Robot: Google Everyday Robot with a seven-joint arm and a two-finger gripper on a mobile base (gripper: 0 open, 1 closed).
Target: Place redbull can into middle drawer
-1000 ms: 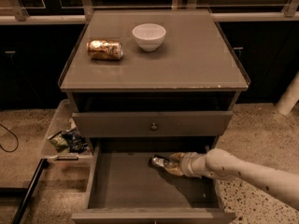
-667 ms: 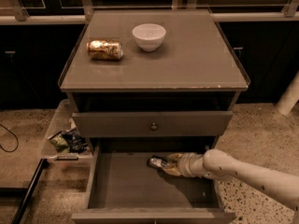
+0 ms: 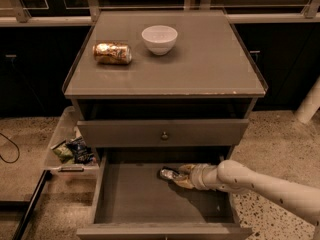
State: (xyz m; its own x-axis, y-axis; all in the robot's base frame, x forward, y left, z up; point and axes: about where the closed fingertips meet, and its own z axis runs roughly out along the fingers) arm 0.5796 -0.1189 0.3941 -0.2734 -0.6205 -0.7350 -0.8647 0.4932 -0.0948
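Observation:
The middle drawer (image 3: 130,199) is pulled open below the cabinet, showing its bare floor and side walls. The redbull can (image 3: 168,173) is a small silver-blue can near the drawer's back, right of centre, low over the floor. My gripper (image 3: 176,176) reaches in from the right on a white arm and is around the can. I cannot tell whether the can rests on the floor.
A white bowl (image 3: 159,38) and a gold-orange can (image 3: 112,53) on its side are on the cabinet top (image 3: 210,69). A shut drawer front with a round knob (image 3: 164,135) is above the open drawer. A clear bin of snack bags (image 3: 70,149) stands on the left.
The gripper with the can has opened partway. Nothing else has moved.

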